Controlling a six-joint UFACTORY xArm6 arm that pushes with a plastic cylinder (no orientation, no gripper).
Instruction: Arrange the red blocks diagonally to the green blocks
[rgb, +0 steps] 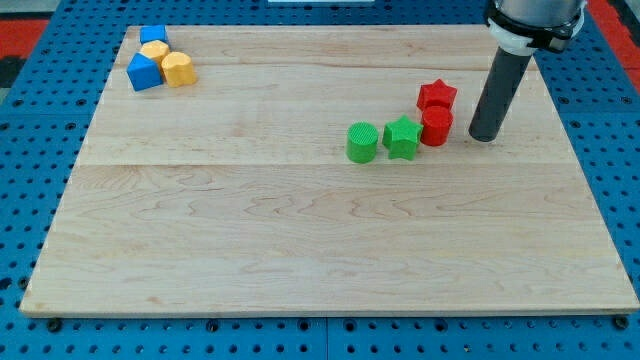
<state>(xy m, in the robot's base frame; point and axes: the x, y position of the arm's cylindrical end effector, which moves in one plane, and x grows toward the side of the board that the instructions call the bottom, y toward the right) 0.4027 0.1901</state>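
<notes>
A green cylinder (362, 142) and a green star block (402, 137) sit side by side right of the board's middle. A red cylinder (436, 126) touches the green star's right side. A red star block (437, 96) sits just above the red cylinder, touching it. My dark rod comes down from the view's top right. My tip (484, 136) rests on the board to the right of the red cylinder, a small gap away from it.
Two blue blocks (145, 72) (153, 36) and two yellow blocks (178, 69) (154, 49) cluster at the top left corner of the wooden board (300, 240). Blue pegboard surrounds the board.
</notes>
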